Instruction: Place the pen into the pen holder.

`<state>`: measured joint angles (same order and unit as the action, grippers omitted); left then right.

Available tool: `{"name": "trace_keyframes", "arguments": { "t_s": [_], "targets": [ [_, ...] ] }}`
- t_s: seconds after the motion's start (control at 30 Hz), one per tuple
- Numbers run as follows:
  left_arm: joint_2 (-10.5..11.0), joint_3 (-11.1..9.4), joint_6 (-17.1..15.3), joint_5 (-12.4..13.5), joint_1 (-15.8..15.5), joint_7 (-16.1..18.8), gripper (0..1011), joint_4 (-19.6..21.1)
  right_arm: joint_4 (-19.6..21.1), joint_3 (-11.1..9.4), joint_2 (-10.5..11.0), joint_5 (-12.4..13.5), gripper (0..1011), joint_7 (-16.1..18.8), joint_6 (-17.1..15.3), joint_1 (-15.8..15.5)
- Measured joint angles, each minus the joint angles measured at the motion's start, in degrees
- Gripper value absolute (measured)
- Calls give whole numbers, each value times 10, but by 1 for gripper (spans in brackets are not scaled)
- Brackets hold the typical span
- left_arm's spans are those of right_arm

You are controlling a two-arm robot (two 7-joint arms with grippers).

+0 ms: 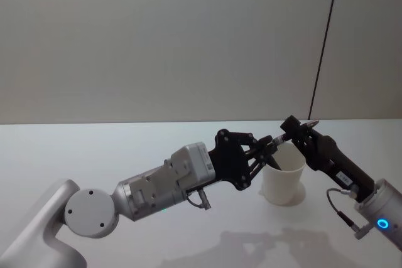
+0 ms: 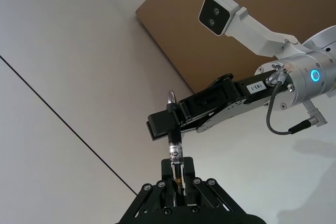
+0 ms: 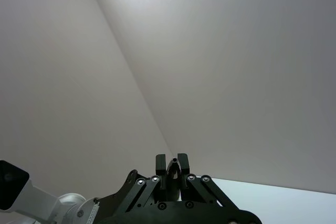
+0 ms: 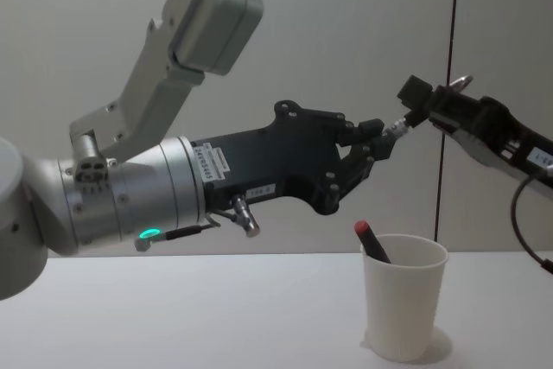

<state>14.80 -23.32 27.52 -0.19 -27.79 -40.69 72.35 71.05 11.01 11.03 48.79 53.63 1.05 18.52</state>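
Both grippers meeting above the pen holder (image 4: 404, 307), left gripper (image 4: 378, 143) and right gripper (image 4: 421, 103) each pinching the pen (image 2: 175, 148), a red-capped marker (image 4: 371, 240) already inside, table (image 4: 216, 317) below.

White tabletop (image 1: 94, 155), pale grey wall (image 1: 157, 42) with a thin dark vertical seam (image 1: 323, 48), brown panel (image 2: 210, 45)

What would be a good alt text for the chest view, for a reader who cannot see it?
Above a white table, the left gripper and the right gripper both grip one pen, held in the air between them. Below stands the pen holder, a white paper cup, with a red-tipped pen already leaning inside it.
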Motion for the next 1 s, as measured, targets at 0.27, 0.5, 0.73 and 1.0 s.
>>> {"name": "trace_keyframes", "arguments": {
  "t_s": [0.27,0.5,0.73,1.0],
  "targets": [
    [0,0,0,0,0,0,127,0,1,2,1,4,108,-6,0,0],
    [0,0,1,0,0,0,166,0,2,3,3,7,108,-10,2,0],
    [0,0,1,0,0,0,378,0,4,4,4,9,108,-10,4,-1],
    [0,0,1,0,0,0,645,0,6,7,6,11,108,-10,5,-1]
  ]
}}
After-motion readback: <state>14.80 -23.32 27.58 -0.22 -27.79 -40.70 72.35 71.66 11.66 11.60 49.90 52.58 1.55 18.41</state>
